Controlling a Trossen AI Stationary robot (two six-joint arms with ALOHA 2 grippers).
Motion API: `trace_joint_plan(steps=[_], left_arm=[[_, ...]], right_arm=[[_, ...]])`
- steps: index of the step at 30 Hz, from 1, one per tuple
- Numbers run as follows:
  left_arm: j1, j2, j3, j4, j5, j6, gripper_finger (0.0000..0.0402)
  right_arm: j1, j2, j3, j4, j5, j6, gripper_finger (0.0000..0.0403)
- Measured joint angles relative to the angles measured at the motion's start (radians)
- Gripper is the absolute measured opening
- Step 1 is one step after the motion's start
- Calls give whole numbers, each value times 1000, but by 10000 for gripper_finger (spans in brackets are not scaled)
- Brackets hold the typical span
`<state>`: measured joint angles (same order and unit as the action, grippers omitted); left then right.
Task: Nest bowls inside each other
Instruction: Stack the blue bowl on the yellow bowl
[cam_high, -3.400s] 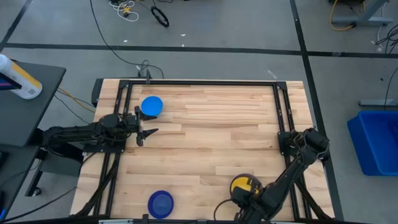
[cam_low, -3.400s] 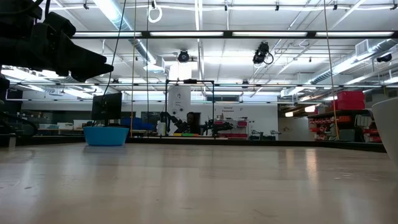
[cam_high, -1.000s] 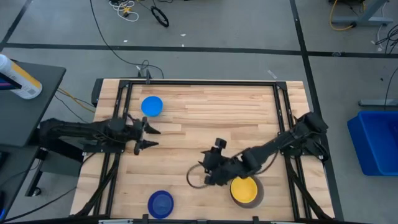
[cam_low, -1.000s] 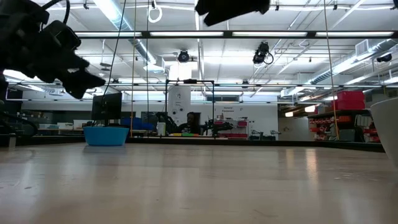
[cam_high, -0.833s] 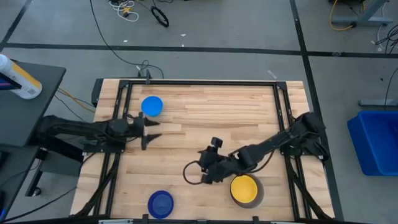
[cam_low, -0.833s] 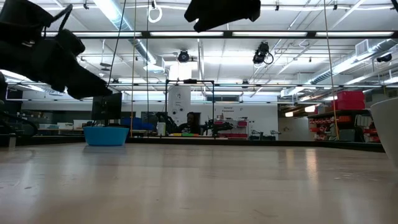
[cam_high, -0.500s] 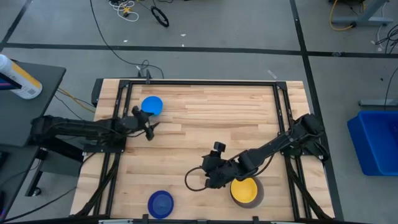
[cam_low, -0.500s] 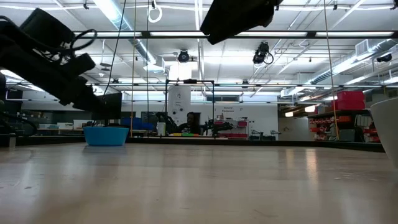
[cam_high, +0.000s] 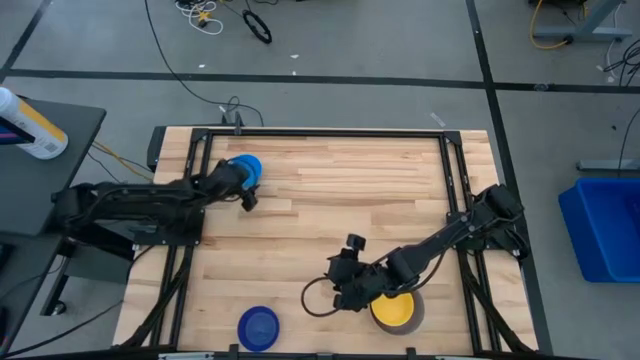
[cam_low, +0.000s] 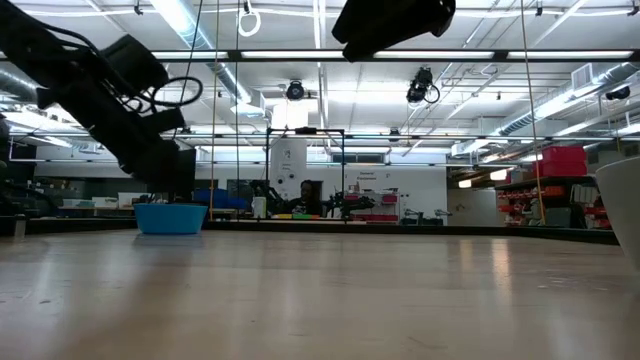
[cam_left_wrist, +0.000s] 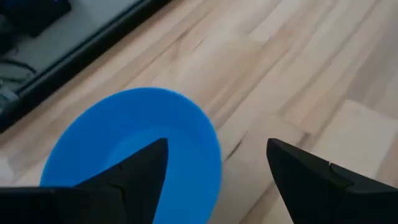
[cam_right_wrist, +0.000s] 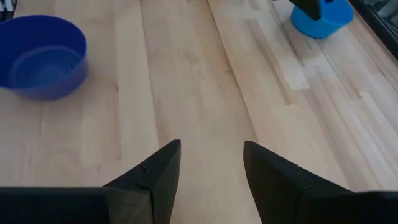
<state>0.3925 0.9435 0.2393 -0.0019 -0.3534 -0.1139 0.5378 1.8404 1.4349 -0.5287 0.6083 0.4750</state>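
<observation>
A light blue bowl (cam_high: 248, 165) (cam_left_wrist: 124, 140) stands on its base at the table's far left. My left gripper (cam_high: 243, 186) (cam_left_wrist: 216, 144) hovers open over its rim, one finger above the hollow and the other outside the wall. A dark blue bowl (cam_high: 258, 327) (cam_right_wrist: 40, 56) stands at the near edge. A yellow bowl (cam_high: 393, 305) sits nested in the grey bowl (cam_high: 413, 318) at the near right. My right gripper (cam_high: 337, 290) (cam_right_wrist: 212, 146) hangs open above bare wood just left of that pair, with nothing between its fingers.
A black metal frame (cam_high: 320, 133) runs along the table's far edge and down both sides. The middle and far right of the wooden top (cam_high: 370, 190) lie bare. In the low view the light blue bowl (cam_low: 170, 217) shows far off under the left arm (cam_low: 120, 90).
My left gripper has swung toward the far edge onto the light blue bowl and tipped nose-down, staying open. My right gripper has moved left toward the table's middle and risen. The bowls have kept their places.
</observation>
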Motion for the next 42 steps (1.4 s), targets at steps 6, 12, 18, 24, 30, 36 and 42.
trace_joint_plan(steps=[6, 12, 18, 24, 30, 36, 42], left_arm=[[74, 127, 32, 32, 97, 7, 279], [89, 213, 34, 97, 104, 7, 274], [88, 239, 34, 132, 61, 21, 223], [88, 239, 34, 135, 27, 40, 134], [88, 239, 34, 137, 24, 66, 18], [88, 239, 35, 137, 25, 74, 7], [88, 239, 35, 137, 25, 76, 6]], right_arm=[[13, 0, 0, -14, 0, 28, 189], [27, 0, 0, -14, 0, 55, 186], [35, 0, 0, -14, 1, 62, 174], [35, 0, 0, -14, 0, 71, 165], [36, 0, 0, -14, 0, 83, 159], [36, 0, 0, -32, 0, 39, 152], [43, -1, 0, 1, 61, 0, 119]])
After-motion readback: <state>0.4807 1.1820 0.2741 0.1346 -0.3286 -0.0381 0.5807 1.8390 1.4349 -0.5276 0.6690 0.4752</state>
